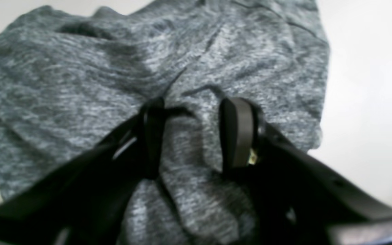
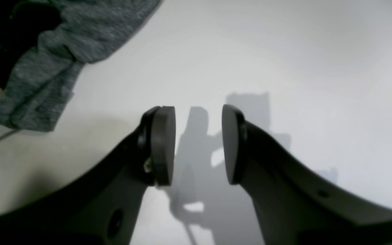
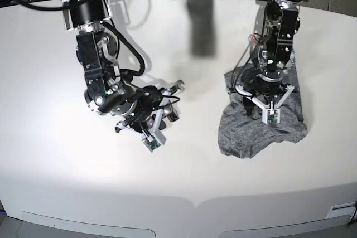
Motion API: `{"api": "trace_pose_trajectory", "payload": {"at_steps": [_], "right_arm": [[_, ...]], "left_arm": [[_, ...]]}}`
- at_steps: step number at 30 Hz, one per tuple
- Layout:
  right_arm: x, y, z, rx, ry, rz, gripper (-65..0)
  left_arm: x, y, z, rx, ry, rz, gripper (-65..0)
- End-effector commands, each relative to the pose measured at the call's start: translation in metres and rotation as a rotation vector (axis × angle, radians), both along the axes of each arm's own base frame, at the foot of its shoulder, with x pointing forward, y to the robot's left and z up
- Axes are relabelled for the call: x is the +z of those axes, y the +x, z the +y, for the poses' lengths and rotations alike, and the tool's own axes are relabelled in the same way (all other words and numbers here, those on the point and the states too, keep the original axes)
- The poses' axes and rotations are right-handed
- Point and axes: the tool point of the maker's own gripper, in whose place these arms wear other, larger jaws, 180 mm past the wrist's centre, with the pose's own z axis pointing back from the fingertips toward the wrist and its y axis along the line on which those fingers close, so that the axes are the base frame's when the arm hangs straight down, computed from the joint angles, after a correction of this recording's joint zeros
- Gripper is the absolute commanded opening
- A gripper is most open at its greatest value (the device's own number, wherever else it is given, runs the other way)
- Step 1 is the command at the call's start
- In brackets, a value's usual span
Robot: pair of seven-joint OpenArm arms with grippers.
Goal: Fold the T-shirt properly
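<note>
The heather-grey T-shirt [image 3: 251, 132] lies bunched in a rumpled heap on the white table [image 3: 56, 154], at the right of the base view. My left gripper [image 3: 268, 91] slants down onto its middle. In the left wrist view the left gripper [image 1: 196, 109] is open, its two black fingertips [image 1: 237, 115] resting on the creased T-shirt [image 1: 216, 51], with a fold of cloth between them. My right gripper [image 3: 175, 100] hovers over bare table left of the shirt. In its wrist view the right gripper [image 2: 198, 143] is open and empty, with a corner of the T-shirt [image 2: 80, 30] at the upper left.
The table's curved front edge [image 3: 195, 202] runs along the bottom of the base view. Both arm bases and their cables [image 3: 134, 65] stand along the far side. Bare white surface [image 2: 301, 68] lies under and beyond the right gripper.
</note>
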Motion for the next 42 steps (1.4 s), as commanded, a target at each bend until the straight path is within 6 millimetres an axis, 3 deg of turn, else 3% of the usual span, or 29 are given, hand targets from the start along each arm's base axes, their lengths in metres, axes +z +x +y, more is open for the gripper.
{"api": "trace_pose_trajectory", "payload": {"at_steps": [1,8,15,22,25,31,35,38,42], "right_arm": [[0.019,0.012,0.002,0.001,0.022,-0.06,-41.9],[0.024,0.024,-0.032,-0.022,-0.039,-0.103,-41.9],[0.058,0.056,-0.078,-0.146,-0.025,-0.17,-41.9],[0.069,0.063,-0.097,-0.203,0.013,-0.186,-41.9],[0.07,0.063,-0.097,-0.204,0.012,-0.187,-41.9],[0.068,0.063,-0.098,-0.204,0.007,-0.179,-41.9],[0.065,0.061,-0.099,-0.204,-0.006,-0.16,-41.9],[0.062,0.06,-0.099,-0.204,-0.014,-0.148,-41.9],[0.065,0.055,-0.099,-0.167,-0.014,-0.179,-41.9]], "left_arm": [[-0.052,-0.071,-0.031,-0.098,-0.061,0.348,-38.1],[-0.032,-0.089,-0.036,-0.114,-0.068,0.329,-38.1],[-0.019,-0.097,-0.042,-0.11,-0.109,0.298,-38.1],[-0.015,-0.094,-0.044,-0.147,-0.093,0.284,-38.1],[0.01,-0.078,-0.045,-0.158,-0.083,0.203,-38.1],[0.104,-0.042,-0.04,-0.181,-0.017,-0.05,-38.1],[0.149,-0.032,-0.029,-0.189,0.051,-0.185,-38.1],[0.161,-0.03,-0.012,-0.195,0.157,-0.226,-38.1],[0.15,-0.033,0.034,-0.164,0.373,-0.154,-38.2]]}}
